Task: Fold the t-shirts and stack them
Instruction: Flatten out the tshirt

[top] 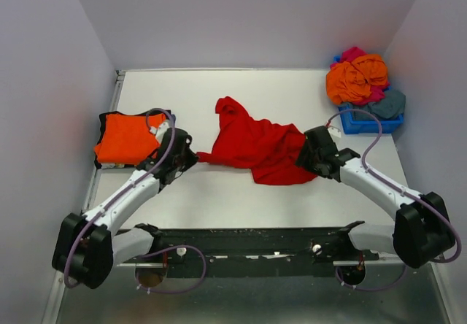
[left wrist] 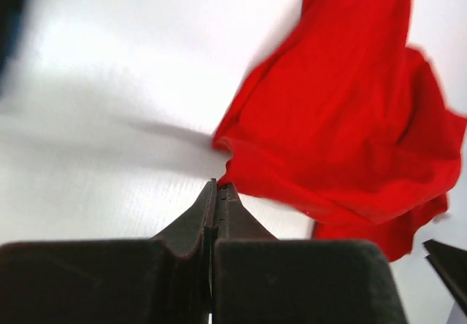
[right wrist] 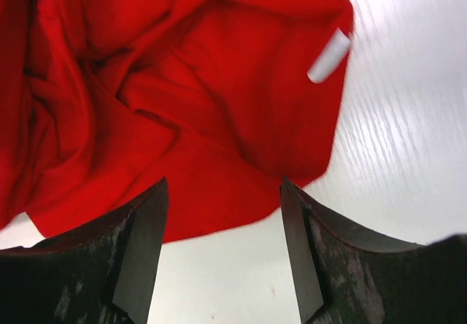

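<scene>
A crumpled red t-shirt lies mid-table. My left gripper is at its left corner; in the left wrist view the jaws stand shut, with the corner of the red t-shirt pinched at their tips. At the cloth's right edge my right gripper is open, and the red t-shirt's hem lies just past its spread fingertips, touching neither. A white tag shows on the cloth. At the left lies a folded orange t-shirt, with black cloth showing under its edges.
A blue bin at the back right holds an orange t-shirt, a magenta one and a grey-blue one. White walls close the table on three sides. Bare table shows in front of the red cloth.
</scene>
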